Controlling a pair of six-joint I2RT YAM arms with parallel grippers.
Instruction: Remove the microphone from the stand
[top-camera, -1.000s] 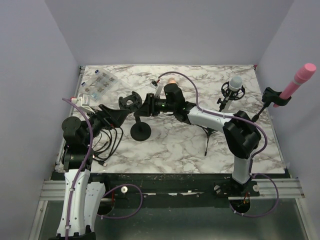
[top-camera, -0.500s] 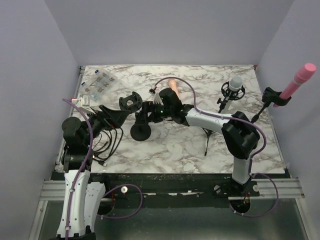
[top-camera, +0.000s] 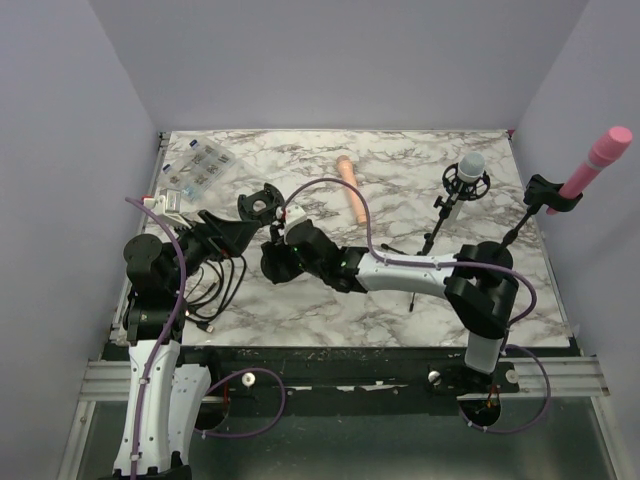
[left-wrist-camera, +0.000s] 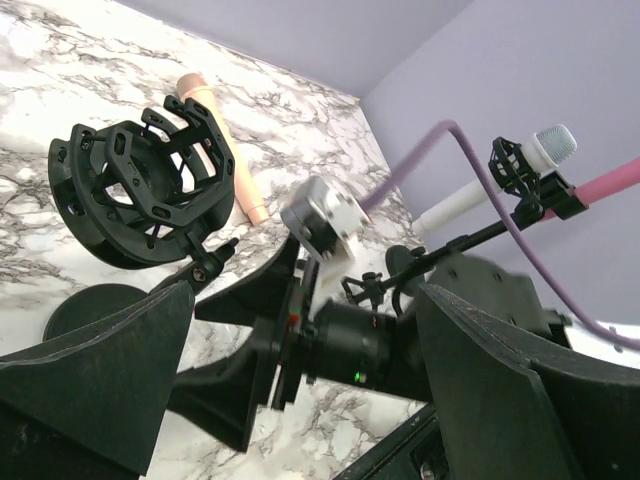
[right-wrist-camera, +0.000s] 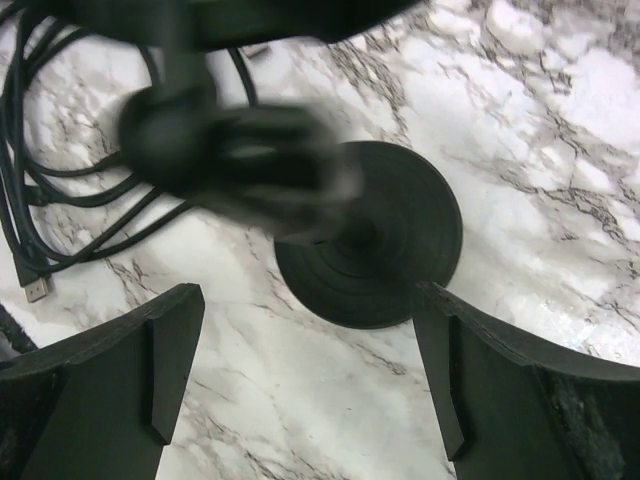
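The peach microphone (top-camera: 347, 185) lies flat on the marble table at the back, free of both grippers; in the left wrist view it (left-wrist-camera: 225, 150) shows behind the mount. The black stand has an empty shock mount (top-camera: 262, 203) on top and a round base (top-camera: 280, 262) below. My right gripper (top-camera: 279, 257) hangs open just over the base (right-wrist-camera: 385, 250), nothing between its fingers; the mount (right-wrist-camera: 230, 155) is a blur above it. My left gripper (top-camera: 236, 234) stands open beside the mount (left-wrist-camera: 140, 180), also holding nothing.
A second stand with a grey-headed microphone (top-camera: 468, 175) stands at the back right. A pink microphone (top-camera: 598, 160) sits on a clip past the right edge. Black cables (top-camera: 215, 285) lie at the left, a bag of small parts (top-camera: 195, 167) at the back left.
My right gripper opened, and the peach microphone still lies on the table. The right arm drew back towards me and down over the stand's base. The left arm stayed put.
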